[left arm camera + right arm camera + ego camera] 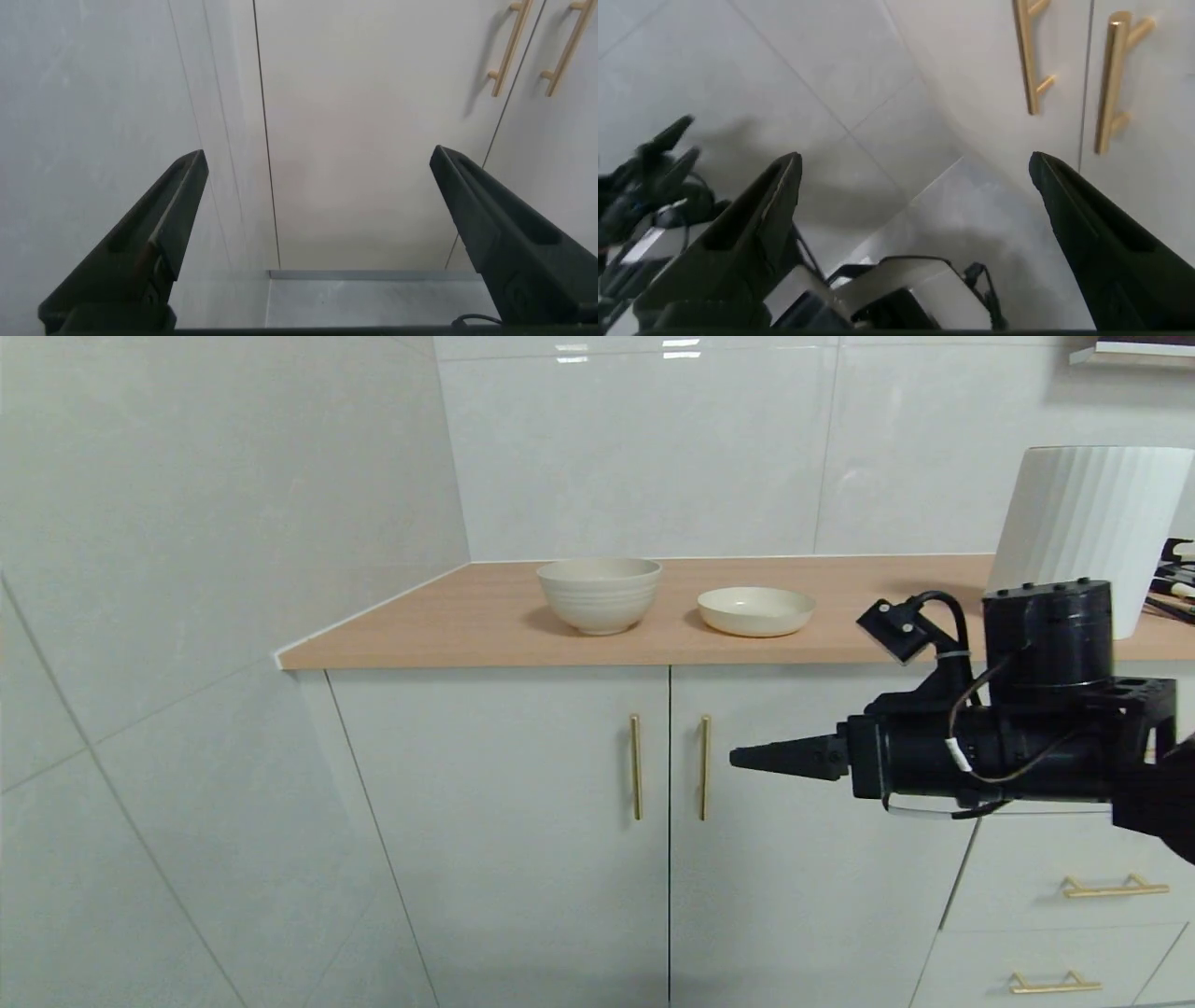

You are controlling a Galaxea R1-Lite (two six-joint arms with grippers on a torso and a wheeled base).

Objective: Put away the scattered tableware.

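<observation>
Tableware lies out above the white cabinet (504, 840), on its wooden countertop (485, 616). Right gripper (747, 758) hangs in front of the doors, near the gold handles (636, 766), fingers spread wide; left gripper (318, 157), wide as well, faces the cabinet front. Ribbed bowl (600, 595) sits left, shallow dish (756, 610) just beside it, not touching.

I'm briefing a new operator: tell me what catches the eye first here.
The black right claw hangs before the white cabinet doors with brass bar handles. On the wooden countertop above, a cream ribbed bowl stands beside a shallow cream dish, not touching.
</observation>
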